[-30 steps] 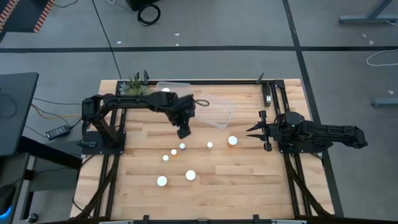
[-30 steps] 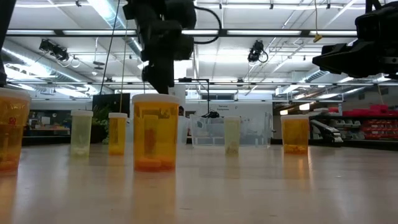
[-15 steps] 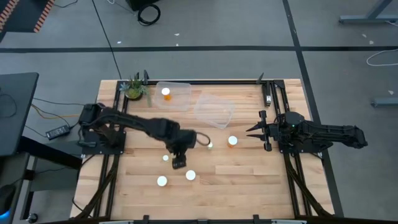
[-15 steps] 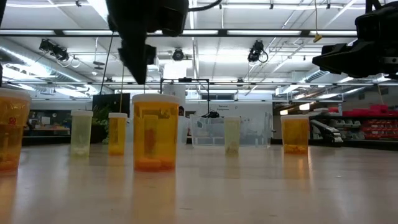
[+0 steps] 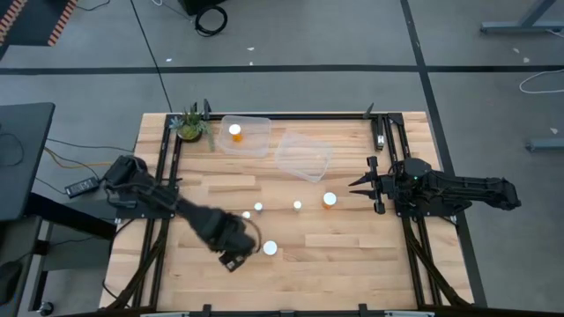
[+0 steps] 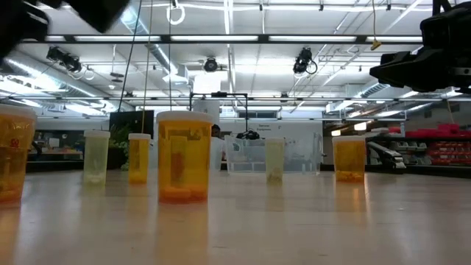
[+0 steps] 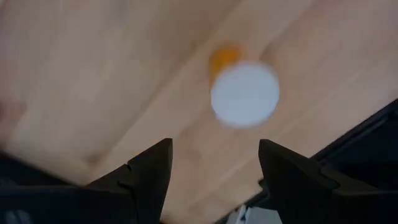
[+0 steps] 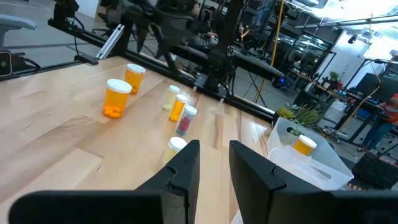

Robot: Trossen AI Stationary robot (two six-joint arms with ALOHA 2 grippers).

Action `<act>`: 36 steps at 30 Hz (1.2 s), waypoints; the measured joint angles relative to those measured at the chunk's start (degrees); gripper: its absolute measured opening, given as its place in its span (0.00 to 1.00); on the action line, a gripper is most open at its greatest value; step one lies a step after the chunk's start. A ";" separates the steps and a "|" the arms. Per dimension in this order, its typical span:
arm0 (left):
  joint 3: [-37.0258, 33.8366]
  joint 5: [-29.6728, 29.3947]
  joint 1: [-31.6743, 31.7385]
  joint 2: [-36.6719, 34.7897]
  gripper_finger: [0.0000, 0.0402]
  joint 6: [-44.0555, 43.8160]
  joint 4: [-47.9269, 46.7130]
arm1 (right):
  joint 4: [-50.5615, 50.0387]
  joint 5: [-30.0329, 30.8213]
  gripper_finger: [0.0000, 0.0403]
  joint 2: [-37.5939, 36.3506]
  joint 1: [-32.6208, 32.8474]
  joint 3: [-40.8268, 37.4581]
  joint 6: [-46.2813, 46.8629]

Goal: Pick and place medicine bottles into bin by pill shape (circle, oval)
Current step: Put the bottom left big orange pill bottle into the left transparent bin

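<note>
High view: left gripper (image 5: 232, 261) hangs over the near-left worktop (image 5: 352, 255), jaws apart and empty, directly above a white-capped pill bottle (image 7: 244, 93). Step in hand, by judgement: approach to pick. Next move calls for lowering squarely so the jaws straddle the cap. Another bottle (image 5: 270, 248) stands just beside and may be knocked. Two clear bins (image 5: 304, 157) sit at the far edge, one holding a bottle (image 5: 235, 133). Right gripper (image 5: 368, 185) waits at the right side, jaws slightly apart.
</note>
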 joint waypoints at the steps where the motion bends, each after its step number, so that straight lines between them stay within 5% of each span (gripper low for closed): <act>1: 0.00 0.00 -1.40 0.00 0.61 -1.85 0.13 | 0.00 0.00 0.23 0.01 0.00 -0.01 0.00; 9: 0.02 -1.16 -7.77 2.32 0.60 -12.08 -0.11 | 0.00 0.00 0.23 0.00 0.00 0.00 0.00; 36: -0.02 -8.77 -7.83 8.83 0.68 -6.95 6.57 | 0.09 0.00 0.23 0.02 0.00 0.00 0.02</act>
